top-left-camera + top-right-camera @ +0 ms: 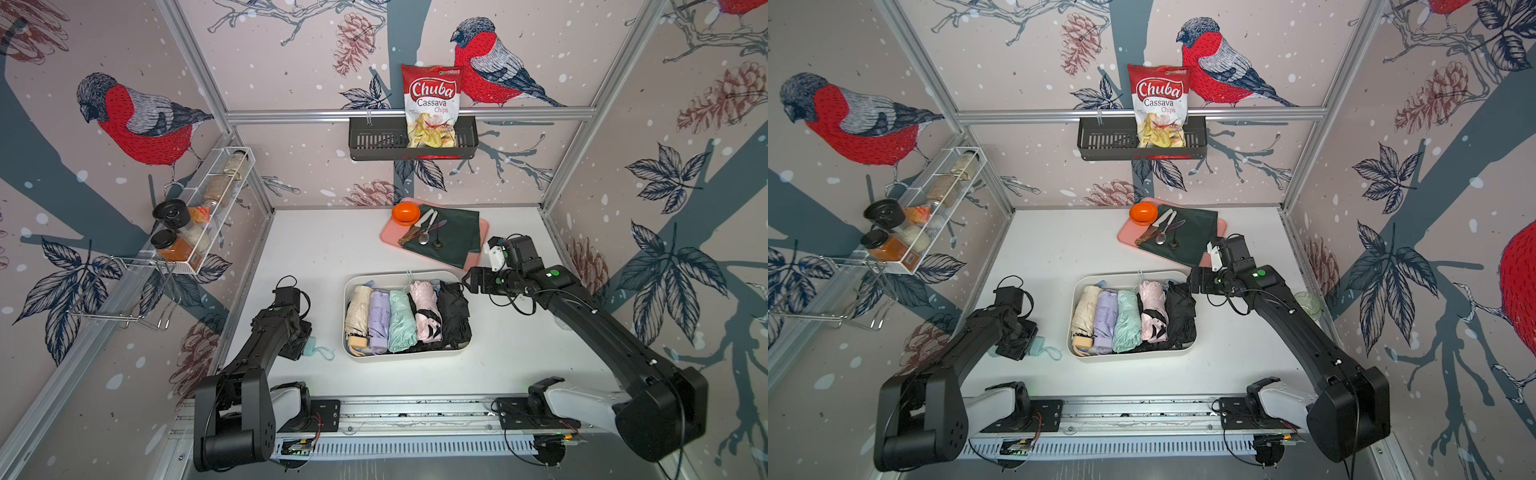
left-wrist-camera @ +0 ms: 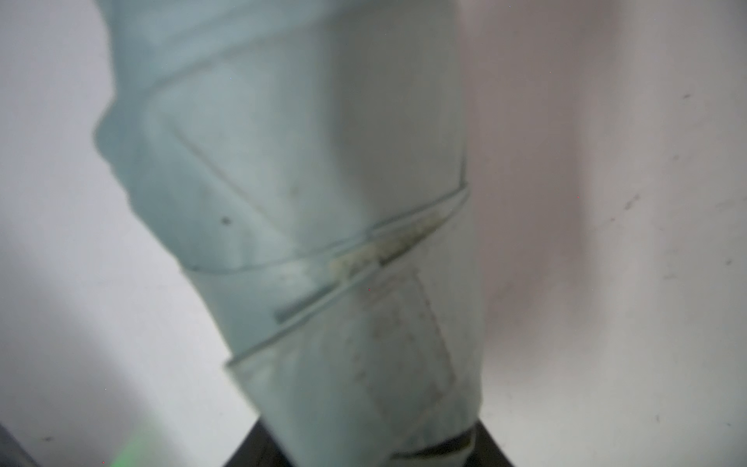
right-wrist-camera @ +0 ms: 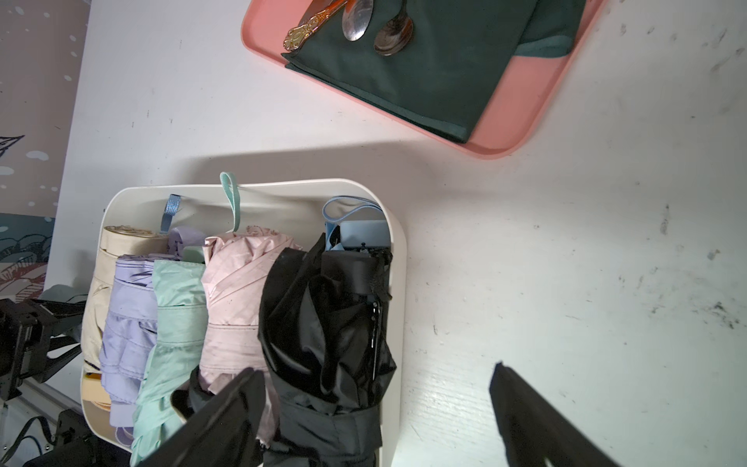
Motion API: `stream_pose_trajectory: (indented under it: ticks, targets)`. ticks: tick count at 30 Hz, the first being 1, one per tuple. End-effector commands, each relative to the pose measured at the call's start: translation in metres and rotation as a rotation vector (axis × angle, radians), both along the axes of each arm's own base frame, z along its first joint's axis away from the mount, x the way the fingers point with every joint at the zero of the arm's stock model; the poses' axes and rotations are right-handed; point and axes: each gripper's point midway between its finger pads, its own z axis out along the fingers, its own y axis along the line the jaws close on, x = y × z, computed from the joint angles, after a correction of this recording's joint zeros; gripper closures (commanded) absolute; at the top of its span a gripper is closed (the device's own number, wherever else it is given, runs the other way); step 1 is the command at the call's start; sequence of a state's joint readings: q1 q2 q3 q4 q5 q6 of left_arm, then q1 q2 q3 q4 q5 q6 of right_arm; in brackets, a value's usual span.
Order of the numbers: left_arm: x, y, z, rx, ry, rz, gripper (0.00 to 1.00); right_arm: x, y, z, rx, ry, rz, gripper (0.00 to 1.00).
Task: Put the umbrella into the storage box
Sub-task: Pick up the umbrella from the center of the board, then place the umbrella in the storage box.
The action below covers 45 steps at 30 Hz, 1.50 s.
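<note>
Clock read on a top view, twelve at the far wall. Nearest, the umbrella [image 1: 312,347], pale teal and folded, lies on the table [image 1: 519,353] at nine o'clock of the box [image 1: 415,356], just outside its wall, not in it. Its loop [image 1: 326,354] trails toward three. The left gripper [image 1: 302,341] is down on it. In the left wrist view the umbrella [image 2: 323,202] fills the picture, blurred, its strap [image 2: 408,323] wound round it. The jaw tips show there at the bottom edge, one on each side of it, but are hidden under the wrist in both top views, so whether they grip the cloth I cannot tell.

The box holds five more side by side, nine to three: beige [image 1: 358,311], lilac [image 1: 380,320], mint [image 1: 402,322], pink [image 1: 424,309], black [image 1: 455,316]. The right gripper [image 1: 466,281] hangs at the box's two o'clock corner, jaws wide, holding nothing. In its wrist view one of its fingers [image 3: 226,416] shows over the row's end, the other over bare table.

At one o'clock of the box a pink tray [image 1: 390,240] carries a green cloth [image 1: 453,237], cutlery [image 1: 424,232] and an orange bowl [image 1: 406,212]. On the left wall at ten is a wire rack [image 1: 198,262] of jars [image 1: 172,214]; their labels are too small to read. At twelve on the far wall a black basket [image 1: 374,141] holds a red-and-white bag [image 1: 432,104] printed "Chuba Cassava Chips".
</note>
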<state>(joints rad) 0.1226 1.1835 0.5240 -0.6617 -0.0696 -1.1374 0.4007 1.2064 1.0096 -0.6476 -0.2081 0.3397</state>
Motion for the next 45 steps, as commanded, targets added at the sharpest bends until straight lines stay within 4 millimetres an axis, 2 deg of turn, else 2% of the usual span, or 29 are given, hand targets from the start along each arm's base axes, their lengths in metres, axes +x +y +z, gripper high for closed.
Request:
stream_pose_trajectory:
  ticks: [1, 6, 9, 12, 14, 22, 25, 29, 33, 38, 45]
  targets:
    - [0.031, -0.003, 0.01, 0.0, -0.129, -0.106, 0.65, 0.007, 0.011, 0.007, 0.055, -0.028, 0.023, 0.09]
    - [0.059, 0.001, 0.043, 0.08, -0.3, -0.25, 0.87, 0.013, 0.023, 0.015, 0.095, -0.06, 0.044, 0.09]
    - [0.076, -0.003, 0.072, 0.123, -0.449, -0.339, 1.0, 0.017, 0.034, 0.022, 0.135, -0.088, 0.072, 0.1]
    - [0.086, -0.003, 0.097, 0.165, -0.546, -0.383, 1.0, 0.021, 0.051, 0.034, 0.187, -0.128, 0.114, 0.12]
    - [0.093, -0.011, 0.113, 0.156, -0.616, -0.43, 1.0, 0.024, 0.067, 0.033, 0.214, -0.132, 0.149, 0.13]
    - [0.123, -0.076, 0.19, 0.039, -0.95, -0.691, 1.0, 0.043, 0.143, 0.076, 0.347, -0.256, 0.301, 0.25]
    - [0.127, -0.106, 0.219, 0.036, -1.049, -0.811, 1.0, 0.049, 0.17, 0.092, 0.42, -0.277, 0.364, 0.26]
    - [0.127, -0.138, 0.248, 0.006, -1.172, -0.938, 1.0, 0.051, 0.208, 0.106, 0.452, -0.298, 0.453, 0.26]
    - [0.125, -0.167, 0.263, -0.023, -1.251, -1.048, 1.0, 0.053, 0.241, 0.116, 0.481, -0.303, 0.527, 0.26]
    - [0.123, -0.191, 0.261, -0.037, -1.257, -1.164, 1.0, 0.053, 0.271, 0.124, 0.514, -0.299, 0.613, 0.2]
    - [0.126, -0.207, 0.257, -0.071, -1.255, -1.224, 1.0, 0.042, 0.304, 0.111, 0.421, -0.315, 0.696, 0.19]
